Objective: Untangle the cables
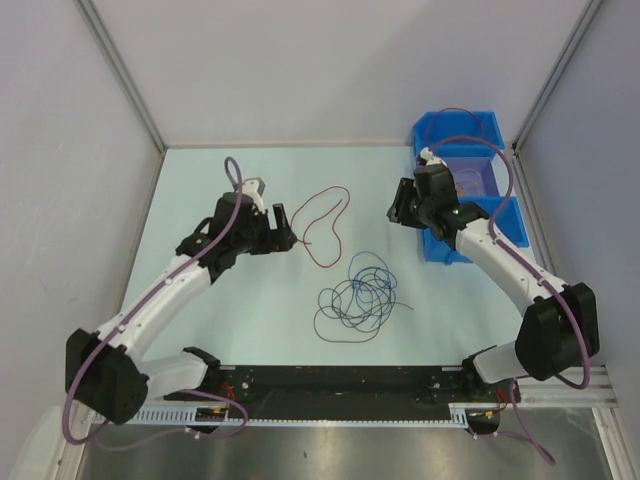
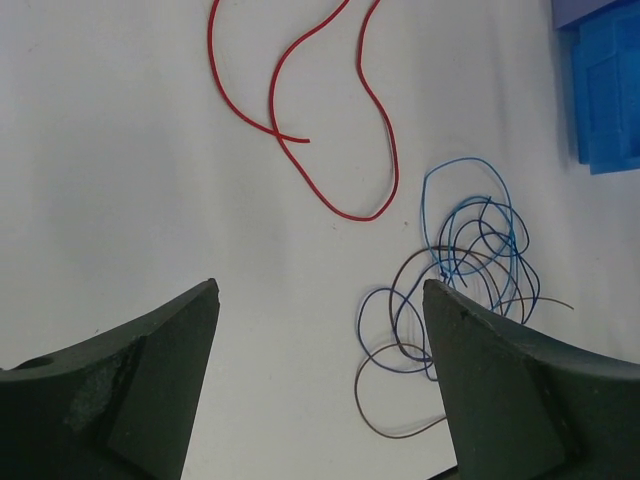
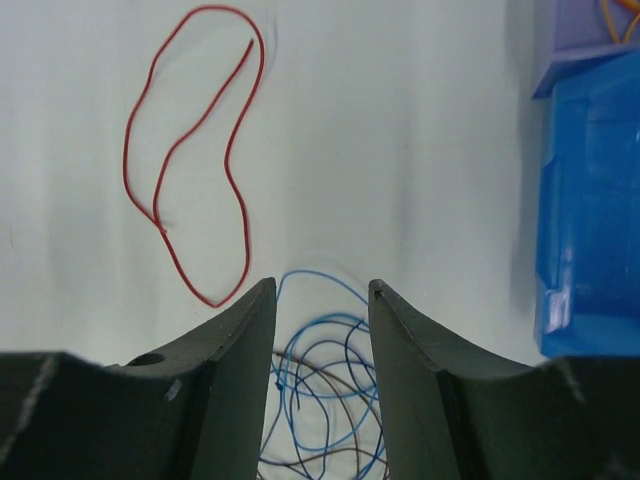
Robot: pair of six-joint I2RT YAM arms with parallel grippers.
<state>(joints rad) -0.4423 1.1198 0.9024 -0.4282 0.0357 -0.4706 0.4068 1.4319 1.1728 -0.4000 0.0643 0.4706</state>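
A red cable (image 1: 320, 263) lies alone in a long loop on the pale table, between the two arms. Just nearer to me, thin blue and dark brown cables (image 1: 358, 298) lie tangled in overlapping loops. My left gripper (image 1: 284, 228) is open and empty, left of the red loop. Its view shows the red cable (image 2: 368, 217) ahead and the tangle (image 2: 470, 260) at the right. My right gripper (image 1: 399, 205) is open and empty, hovering right of the red loop. Its view shows the tangle (image 3: 320, 370) between its fingers and the red cable (image 3: 212, 303) at the left.
Two blue bins (image 1: 440, 245) with a purple bin between them stand at the back right, close behind my right gripper. The purple bin shows in the right wrist view (image 3: 590, 200), with an orange strand (image 3: 615, 15) in it. Grey walls enclose the table.
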